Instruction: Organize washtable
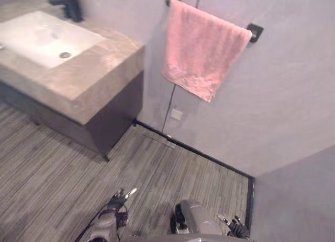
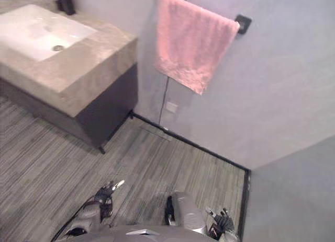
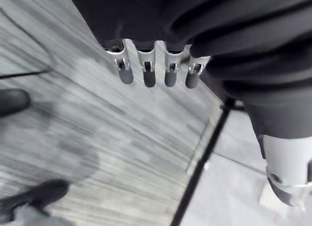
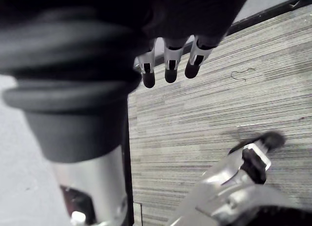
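Washtable stands at the far left against the wall, a stone-coloured top on a dark cabinet, with a white basin sunk into it and a black faucet behind the basin. Just to its right a pink towel hangs over a bar on the wall, and striped plank floor lies between the cabinet and the robot. The left hand hangs low over that floor, well apart from the top, its fingers straight and holding nothing. The right hand hangs low near the corner of the walls, its fingers likewise straight and empty. This looks like the approach step, with no tidying begun. The next move likely calls for closing in on the washtable, facing it squarely, then raising a hand to the top.
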Available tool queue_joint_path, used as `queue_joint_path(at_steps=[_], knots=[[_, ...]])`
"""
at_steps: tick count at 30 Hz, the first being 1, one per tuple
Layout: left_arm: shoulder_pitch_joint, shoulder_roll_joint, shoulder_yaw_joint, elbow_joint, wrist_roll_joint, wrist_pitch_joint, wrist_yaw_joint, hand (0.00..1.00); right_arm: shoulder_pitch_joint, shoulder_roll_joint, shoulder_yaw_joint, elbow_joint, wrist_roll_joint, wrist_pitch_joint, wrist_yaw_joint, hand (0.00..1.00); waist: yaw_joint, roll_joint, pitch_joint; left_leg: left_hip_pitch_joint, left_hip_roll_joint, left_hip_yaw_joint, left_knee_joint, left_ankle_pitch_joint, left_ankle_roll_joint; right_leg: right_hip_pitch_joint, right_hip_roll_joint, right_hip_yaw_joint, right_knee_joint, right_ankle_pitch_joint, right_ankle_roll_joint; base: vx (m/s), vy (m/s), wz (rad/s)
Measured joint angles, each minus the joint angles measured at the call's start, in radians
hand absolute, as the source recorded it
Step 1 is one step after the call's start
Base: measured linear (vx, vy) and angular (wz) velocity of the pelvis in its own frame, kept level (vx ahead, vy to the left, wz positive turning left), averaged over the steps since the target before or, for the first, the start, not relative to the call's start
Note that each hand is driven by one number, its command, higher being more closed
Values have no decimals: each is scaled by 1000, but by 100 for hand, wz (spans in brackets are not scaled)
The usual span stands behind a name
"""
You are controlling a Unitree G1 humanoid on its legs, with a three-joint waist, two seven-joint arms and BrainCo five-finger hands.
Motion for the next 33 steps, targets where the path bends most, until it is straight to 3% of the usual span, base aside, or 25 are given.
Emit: queue_joint_path(at_steps=[2,3,4,5,7,8,9,11,13,15,16,18,21,22,23,24,26,28,33], knots=[[34,17,43,12,23,18,0,0,0,2,-1,-2,4,0,8,0,18,-1,-7,-86,-29,-71,17,41,14,100,15,113,-8,-4,32,615,0,103],[51,26,73,26,32,28,2,0,-3,4,0,-3,4,1,12,0,21,-6,-21,-159,-58,-124,47,75,26,183,22,174,-110,-8,36,456,-42,128],[62,28,87,25,38,31,3,0,-14,0,2,-2,3,1,14,0,29,-11,-26,-207,-69,-153,74,86,29,237,33,219,-218,-73,33,115,-31,101],[67,25,94,25,40,34,6,0,-24,-3,1,-4,3,1,15,0,38,0,-30,-249,-69,-169,100,91,32,261,36,245,-287,-121,18,-246,-10,65],[68,23,112,13,34,34,22,0,-80,-2,27,-27,0,0,13,0,78,20,-66,-432,-57,-209,175,129,16,258,40,262,-490,-226,-79,-372,-40,49],[67,26,112,9,32,34,24,0,-102,-1,42,-28,-6,0,11,0,85,21,-66,-460,-51,-221,175,147,7,258,43,256,-534,-233,-90,-493,-143,31],[62,36,109,8,28,33,28,0,-133,-1,84,-33,-30,-4,8,0,106,19,-59,-493,-31,-251,143,206,-20,272,59,236,-632,-233,-92,-491,-170,28],[55,33,104,2,23,31,35,0,-141,-1,104,-34,-36,-8,7,0,114,23,-53,-502,-22,-289,94,271,-48,291,77,212,-691,-233,-92,-486,-157,48],[55,3,95,-20,7,22,42,0,-138,-11,107,-22,-38,-6,-1,0,110,39,-42,-484,14,-311,-23,344,-75,285,114,148,-724,-210,-126,-487,-115,74],[49,-2,95,-24,0,22,40,0,-140,-9,79,12,-37,-6,-5,0,99,25,-26,-506,17,-215,62,323,-39,241,86,78,-692,-199,-142,-233,-37,85],[49,-1,91,-37,1,21,41,0,-126,-13,66,27,-37,-4,-12,0,95,14,-28,-498,4,-152,164,285,1,216,56,44,-679,-189,-138,70,36,92],[50,-18,78,-40,5,19,47,0,-95,-29,39,41,-36,-5,-14,0,87,38,-35,-438,20,-48,268,187,16,179,13,-21,-686,-162,-120,179,77,105],[26,-44,60,-28,5,19,47,0,-66,-37,-28,45,-28,-2,-15,0,61,84,-42,-336,96,60,300,71,-5,139,-41,-116,-692,-122,-75,286,77,112],[21,-45,60,-18,5,20,47,0,-65,-35,-43,49,-27,-2,-14,0,58,89,-41,-308,102,70,265,61,-24,139,-48,-122,-698,-114,-63,129,179,66],[18,-49,61,-7,3,23,47,0,-65,-38,-70,51,-26,-2,-13,0,60,103,-41,-266,82,82,157,39,-65,145,-50,-125,-725,-94,-37,-47,291,38],[21,-42,57,-5,3,26,47,0,-62,-13,-88,60,-27,2,-14,0,60,77,-47,-232,30,100,54,63,-56,152,-75,-122,-763,-70,-22,-95,319,24],[26,-31,42,-5,7,29,45,0,-53,7,-112,77,-28,2,-13,0,56,48,-69,-193,-32,109,-62,120,-30,157,-106,-116,-798,-47,-26,-77,220,19],[-15,-58,-4,-4,13,29,39,0,-46,6,-166,86,-28,23,-15,0,37,56,-78,-178,-89,104,-154,170,0,156,-137,-116,-827,1,-22,-65,198,16],[-51,-50,-54,-4,20,18,29,0,-29,1,-196,89,-27,41,-14,0,28,71,-91,-125,-124,108,-318,266,-4,144,-136,-118,-860,27,-7,-24,22,-4]])
